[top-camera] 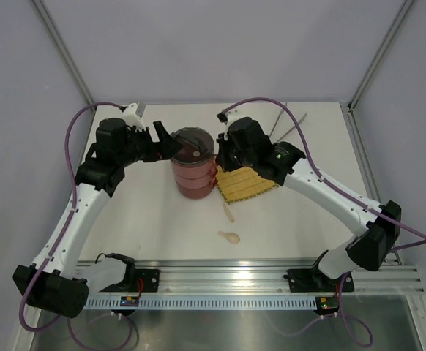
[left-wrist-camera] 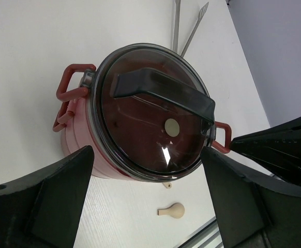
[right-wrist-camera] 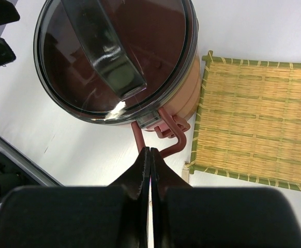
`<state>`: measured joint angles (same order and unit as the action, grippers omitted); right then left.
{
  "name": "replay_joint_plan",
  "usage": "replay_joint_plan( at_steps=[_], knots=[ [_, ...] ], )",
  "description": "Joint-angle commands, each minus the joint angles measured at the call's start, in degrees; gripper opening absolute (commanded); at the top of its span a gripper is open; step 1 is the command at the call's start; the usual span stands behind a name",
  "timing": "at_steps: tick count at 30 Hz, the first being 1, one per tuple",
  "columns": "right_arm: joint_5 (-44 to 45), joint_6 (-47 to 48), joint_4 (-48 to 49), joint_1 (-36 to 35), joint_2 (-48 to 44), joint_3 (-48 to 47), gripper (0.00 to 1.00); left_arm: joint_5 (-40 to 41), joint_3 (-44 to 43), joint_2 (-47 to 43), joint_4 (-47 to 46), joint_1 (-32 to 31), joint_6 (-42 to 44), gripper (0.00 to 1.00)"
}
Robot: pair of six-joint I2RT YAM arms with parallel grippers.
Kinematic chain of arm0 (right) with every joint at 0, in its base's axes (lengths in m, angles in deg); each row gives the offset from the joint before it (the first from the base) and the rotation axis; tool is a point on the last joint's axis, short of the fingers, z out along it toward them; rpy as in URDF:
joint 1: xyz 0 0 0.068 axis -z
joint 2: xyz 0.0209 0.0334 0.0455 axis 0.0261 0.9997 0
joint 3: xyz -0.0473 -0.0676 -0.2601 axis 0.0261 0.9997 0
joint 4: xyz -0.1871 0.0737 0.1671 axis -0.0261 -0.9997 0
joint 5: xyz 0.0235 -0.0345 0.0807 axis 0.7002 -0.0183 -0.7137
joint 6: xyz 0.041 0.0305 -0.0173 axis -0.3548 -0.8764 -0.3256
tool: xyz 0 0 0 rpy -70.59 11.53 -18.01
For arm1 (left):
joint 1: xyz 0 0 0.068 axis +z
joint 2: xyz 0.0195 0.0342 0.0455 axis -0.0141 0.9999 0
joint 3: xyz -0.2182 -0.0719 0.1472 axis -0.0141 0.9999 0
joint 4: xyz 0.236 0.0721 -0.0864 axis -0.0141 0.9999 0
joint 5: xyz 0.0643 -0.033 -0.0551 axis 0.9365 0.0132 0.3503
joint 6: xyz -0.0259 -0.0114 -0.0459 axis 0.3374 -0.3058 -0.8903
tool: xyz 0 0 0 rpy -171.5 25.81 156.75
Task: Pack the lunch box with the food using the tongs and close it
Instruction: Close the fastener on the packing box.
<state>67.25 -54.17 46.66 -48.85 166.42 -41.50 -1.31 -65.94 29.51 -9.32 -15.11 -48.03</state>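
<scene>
The lunch box point(top-camera: 193, 172) stands stacked at mid-table, its dark-red tiers under the grey see-through lid point(left-wrist-camera: 150, 119) with a black handle. My left gripper point(left-wrist-camera: 146, 155) is open, its fingers spread wide and hovering by the box's left side point(top-camera: 170, 145). My right gripper point(right-wrist-camera: 150, 150) is shut with nothing between the jaws, its tips at the red clip point(right-wrist-camera: 174, 139) on the box's right side. The tongs point(top-camera: 286, 126) lie at the back right of the table. No food shows in any view.
A yellow woven mat point(top-camera: 246, 184) lies right of the box, under the right arm. A small cream spoon point(top-camera: 230, 236) and a cream stick point(top-camera: 229, 213) lie in front of the box. The frame's rail point(top-camera: 220, 278) runs along the near edge.
</scene>
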Motion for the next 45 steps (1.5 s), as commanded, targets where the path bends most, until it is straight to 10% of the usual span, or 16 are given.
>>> replay_joint_plan(
  at_steps=[1,45],
  knots=[
    [-0.1,-0.7,2.2,0.0,0.8,0.0,0.0,0.9,-3.0,-0.2,-2.3,-0.3,0.4,0.88],
    [1.4,1.3,5.8,0.2,6.6,0.0,0.0,-3.0,-10.7,14.1,-9.3,-6.3,-1.8,0.89]
  ],
)
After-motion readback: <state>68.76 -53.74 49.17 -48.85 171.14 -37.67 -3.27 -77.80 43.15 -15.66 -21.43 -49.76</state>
